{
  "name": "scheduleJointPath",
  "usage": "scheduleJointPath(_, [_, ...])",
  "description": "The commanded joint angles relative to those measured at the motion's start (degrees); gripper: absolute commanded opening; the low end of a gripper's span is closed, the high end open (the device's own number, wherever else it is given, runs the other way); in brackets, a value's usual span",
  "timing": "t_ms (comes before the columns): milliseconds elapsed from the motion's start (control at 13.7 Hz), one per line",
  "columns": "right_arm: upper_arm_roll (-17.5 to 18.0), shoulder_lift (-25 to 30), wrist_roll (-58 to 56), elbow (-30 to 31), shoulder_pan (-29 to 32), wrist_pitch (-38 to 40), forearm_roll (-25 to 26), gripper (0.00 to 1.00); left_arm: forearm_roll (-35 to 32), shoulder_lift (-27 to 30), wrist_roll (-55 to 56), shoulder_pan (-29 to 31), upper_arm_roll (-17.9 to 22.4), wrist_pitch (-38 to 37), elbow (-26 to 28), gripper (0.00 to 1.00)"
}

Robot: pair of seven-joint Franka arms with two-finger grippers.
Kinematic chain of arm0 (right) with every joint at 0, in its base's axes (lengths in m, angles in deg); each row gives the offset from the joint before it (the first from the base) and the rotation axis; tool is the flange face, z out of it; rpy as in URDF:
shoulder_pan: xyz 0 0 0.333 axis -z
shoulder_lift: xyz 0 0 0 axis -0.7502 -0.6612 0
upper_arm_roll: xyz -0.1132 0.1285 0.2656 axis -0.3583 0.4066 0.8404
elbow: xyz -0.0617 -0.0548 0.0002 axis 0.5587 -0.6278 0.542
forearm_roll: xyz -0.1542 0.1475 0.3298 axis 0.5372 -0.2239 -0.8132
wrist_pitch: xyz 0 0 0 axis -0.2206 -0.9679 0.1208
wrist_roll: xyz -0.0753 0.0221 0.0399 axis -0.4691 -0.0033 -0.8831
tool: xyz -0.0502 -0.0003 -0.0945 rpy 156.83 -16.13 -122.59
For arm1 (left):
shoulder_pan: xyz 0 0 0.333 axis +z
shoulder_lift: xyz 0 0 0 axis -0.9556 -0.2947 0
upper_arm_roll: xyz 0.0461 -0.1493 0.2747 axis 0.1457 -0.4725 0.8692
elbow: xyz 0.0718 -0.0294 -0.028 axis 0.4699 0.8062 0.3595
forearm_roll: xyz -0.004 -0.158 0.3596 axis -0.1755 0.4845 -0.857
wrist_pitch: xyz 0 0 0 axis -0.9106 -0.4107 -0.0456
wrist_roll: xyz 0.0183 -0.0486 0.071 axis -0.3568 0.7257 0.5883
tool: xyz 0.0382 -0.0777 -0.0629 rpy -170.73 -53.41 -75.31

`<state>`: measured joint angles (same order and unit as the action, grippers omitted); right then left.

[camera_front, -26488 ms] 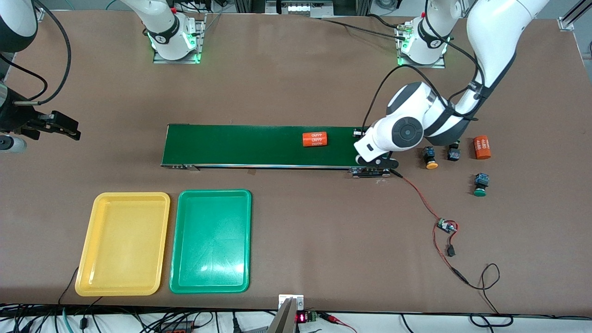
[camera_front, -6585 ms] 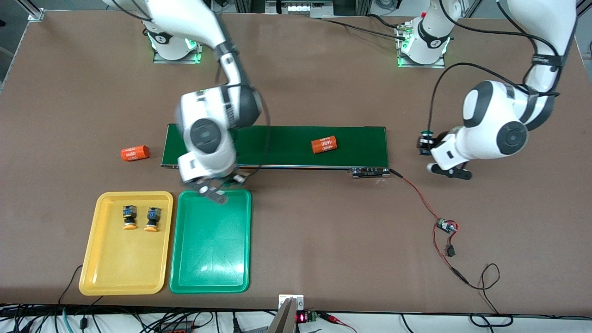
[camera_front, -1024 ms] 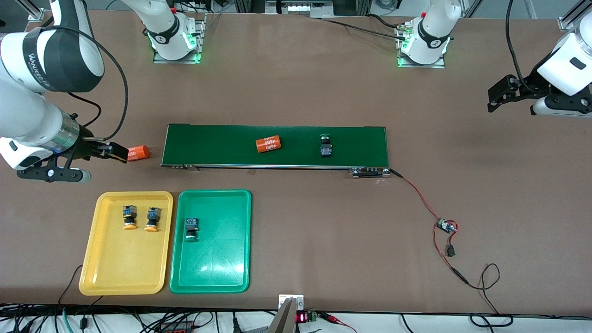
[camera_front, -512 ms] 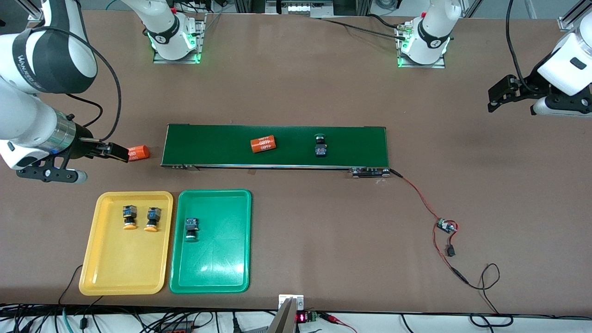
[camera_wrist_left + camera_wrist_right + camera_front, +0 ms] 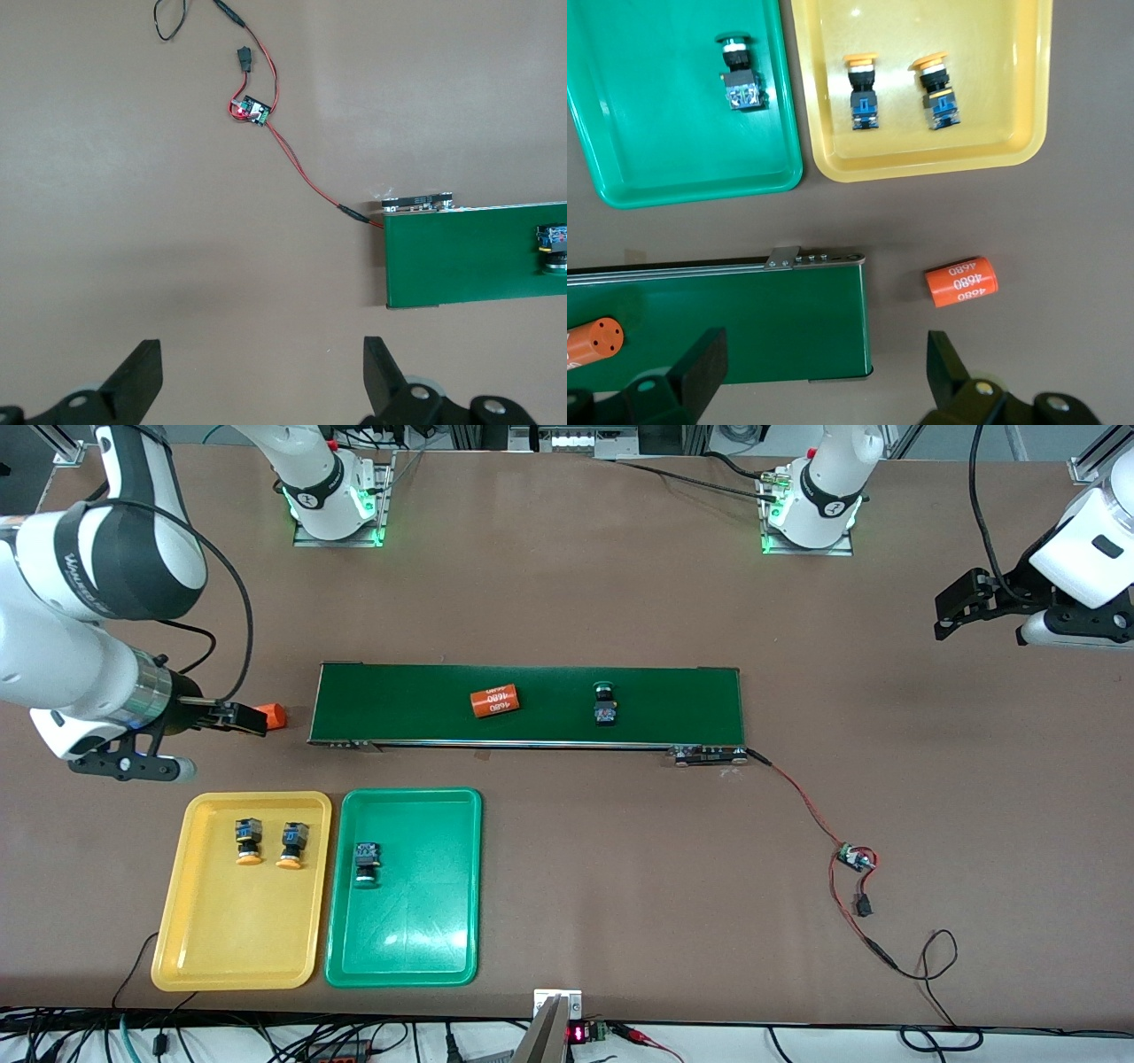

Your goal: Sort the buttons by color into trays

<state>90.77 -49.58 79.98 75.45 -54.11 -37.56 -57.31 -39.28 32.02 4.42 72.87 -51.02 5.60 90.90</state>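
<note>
Three of four buttons sorted; one left on the conveyor belt [image 5: 532, 705].

Two orange-capped buttons [image 5: 268, 842] were seen in the yellow tray [image 5: 182, 921], one green-capped button [image 5: 366, 864] in the green tray [image 5: 407, 948]; last green-capped button [image 5: 605, 701] rode the belt beside an orange cylinder [image 5: 493, 701]. Right gripper [image 5: 819, 367] was spread empty over the belt's end, left gripper [image 5: 261, 376] spread empty, parked over bare table.

You were looking at a matt brown surface [image 5: 567, 868] with a faint grain. The yellow tray [image 5: 204, 948] and green tray [image 5: 416, 939] were glossy, smooth plastic, the green one throwing glare. The dark-green conveyor belt [image 5: 673, 704] looked matt, edged with bright metal. Both claws' fingers [image 5: 142, 376] were matt black.
</note>
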Motion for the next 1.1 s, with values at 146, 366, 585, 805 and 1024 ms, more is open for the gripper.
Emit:
scheduleJointPath(146, [0.23,-0.82,0.14,0.21,-0.3,-0.11,-0.74,1.0,-0.5,-0.8,-0.31,0.16,-0.01,-1.49,-1.9,1.0])
scheduleJointPath(366, [0.32,-0.73,0.84,0.04,-0.74,-0.81,-0.74,1.0,-0.5,-0.8,-0.39,0.16,-0.01,-1.49,-1.9,1.0])
scheduleJointPath(585, [0.32,-0.82,0.93,0.21,-2.58,-1.43,-0.74,1.0,-0.5,-0.8,-0.48,0.16,0.08,-1.49,-1.9,1.0])
scheduleJointPath(805, [0.32,-0.99,1.02,0.65,-2.76,-1.17,-0.74,1.0,-0.5,-0.8,-0.48,0.25,0.08,-1.49,-1.9,1.0])
scheduleJointPath(1024, [0.32,-1.52,1.02,0.65,-3.99,-1.26,-0.74,1.0,-0.5,-0.8,-0.48,0.25,-0.01,-1.49,-1.9,1.0])
